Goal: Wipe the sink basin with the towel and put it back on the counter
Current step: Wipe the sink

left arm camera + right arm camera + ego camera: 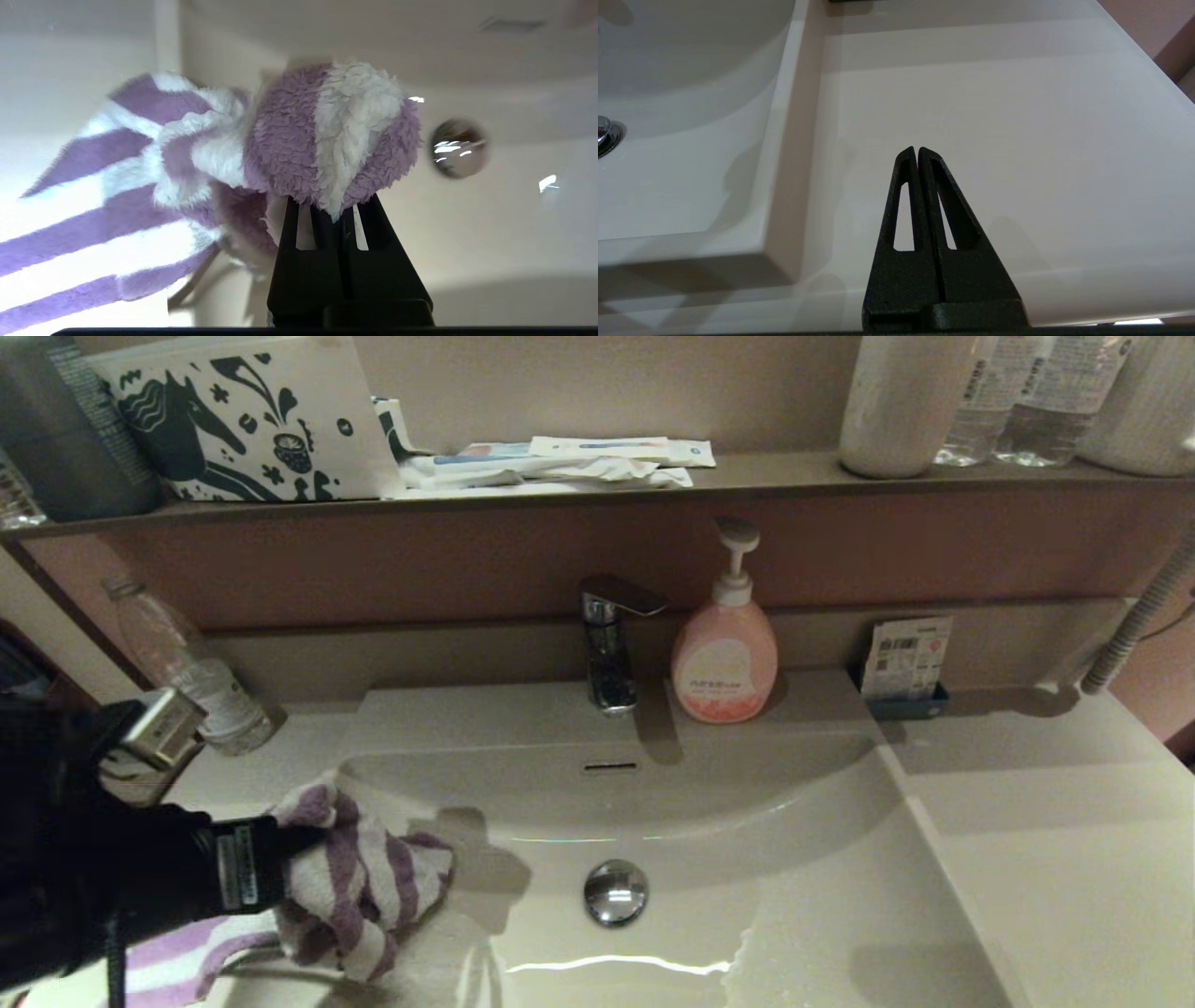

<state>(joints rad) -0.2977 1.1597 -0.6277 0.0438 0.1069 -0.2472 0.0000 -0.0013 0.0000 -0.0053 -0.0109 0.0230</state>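
The purple and white striped towel (pixel 364 882) hangs bunched over the left side of the sink basin (pixel 766 840), trailing onto the left rim. My left gripper (pixel 285 859) is shut on a fold of the towel (pixel 327 135), with its fingertips buried in the cloth (pixel 334 205). The chrome drain plug (pixel 615 892) lies a little to the right of the towel, also showing as the plug (pixel 458 148) beyond the bunched cloth. My right gripper (pixel 917 150) is shut and empty, hovering over the counter (pixel 994 107) right of the basin (pixel 668 163). It is out of the head view.
A chrome faucet (pixel 607 644) and a pink soap pump bottle (pixel 724 653) stand behind the basin. A clear plastic bottle (pixel 187 672) stands at the back left, a small blue holder with a packet (pixel 906 663) at the back right. The brown ledge (pixel 766 471) carries a horse-print pouch (pixel 243 420), packets and bottles.
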